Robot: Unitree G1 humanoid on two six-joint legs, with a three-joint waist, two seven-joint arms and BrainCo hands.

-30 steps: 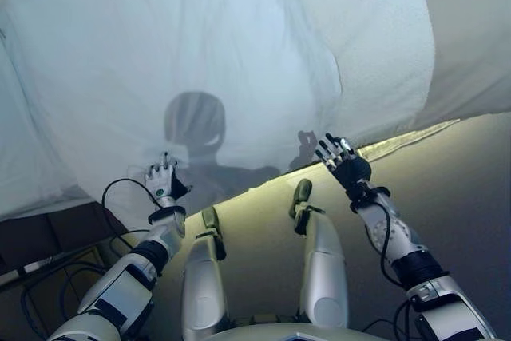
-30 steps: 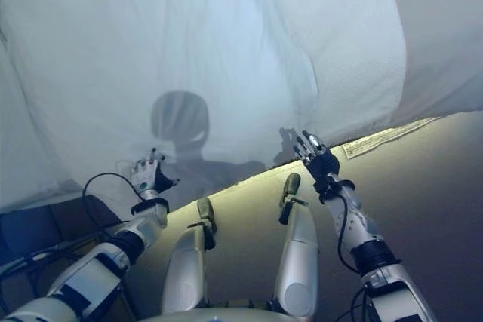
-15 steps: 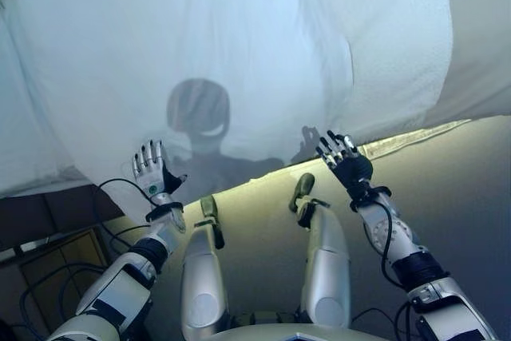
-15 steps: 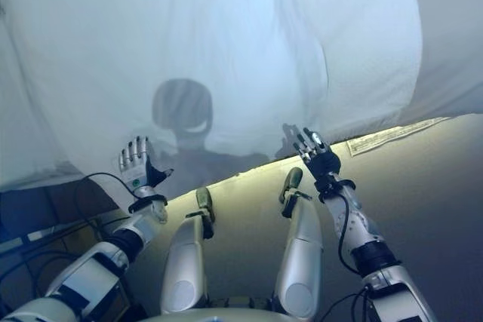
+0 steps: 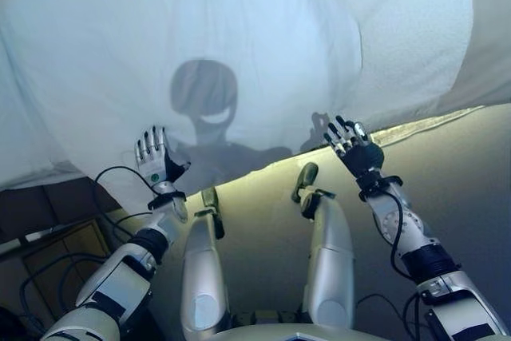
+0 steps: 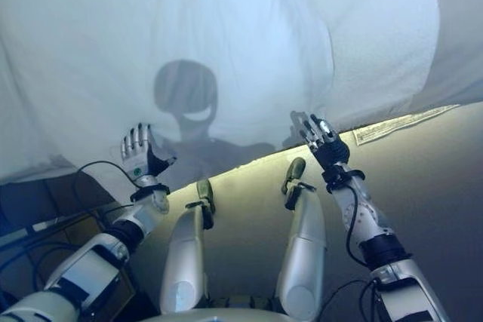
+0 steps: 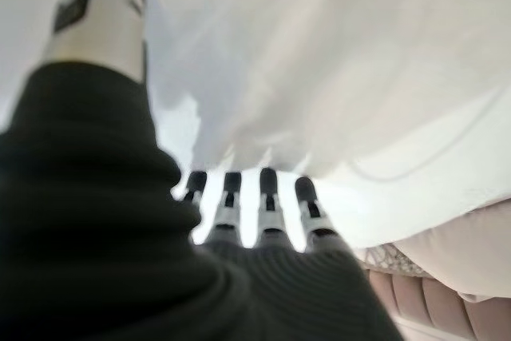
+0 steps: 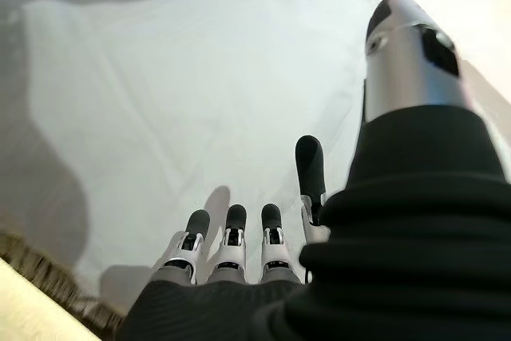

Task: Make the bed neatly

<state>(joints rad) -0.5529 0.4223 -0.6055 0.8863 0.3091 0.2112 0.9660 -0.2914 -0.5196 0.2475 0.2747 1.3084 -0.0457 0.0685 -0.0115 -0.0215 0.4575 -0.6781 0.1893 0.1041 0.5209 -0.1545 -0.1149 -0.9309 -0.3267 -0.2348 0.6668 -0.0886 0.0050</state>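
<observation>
White sheet spreads over the bed ahead of both hands, filling most of the head views and cut off at the top and both sides; its near hem hangs along the bed edge, running from beside the left hand up past the right hand; a strip of label shows under the hem beyond the right hand, its print too small to read; both hands hover at the hem with fingers straight and spread, holding nothing; a padded bed frame shows beneath the sheet in the left wrist view.
</observation>
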